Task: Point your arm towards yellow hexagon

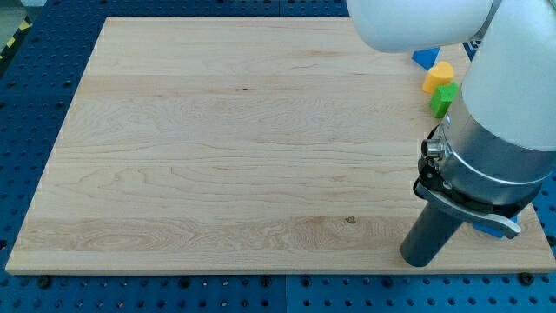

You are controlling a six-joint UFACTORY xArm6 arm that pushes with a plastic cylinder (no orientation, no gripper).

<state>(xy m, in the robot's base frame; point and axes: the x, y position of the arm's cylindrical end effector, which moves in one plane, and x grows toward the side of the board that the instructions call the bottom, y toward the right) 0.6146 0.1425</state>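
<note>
A yellow block, whose shape I cannot make out for sure, lies near the board's right edge toward the view's top. A blue block sits just above it, partly hidden by the arm. A green block sits just below it. My tip rests on the board near the view's bottom right, well below the three blocks. The arm's white and grey body hides the board's right side.
The wooden board lies on a blue perforated table. A small blue piece shows under the arm's collar at the view's bottom right.
</note>
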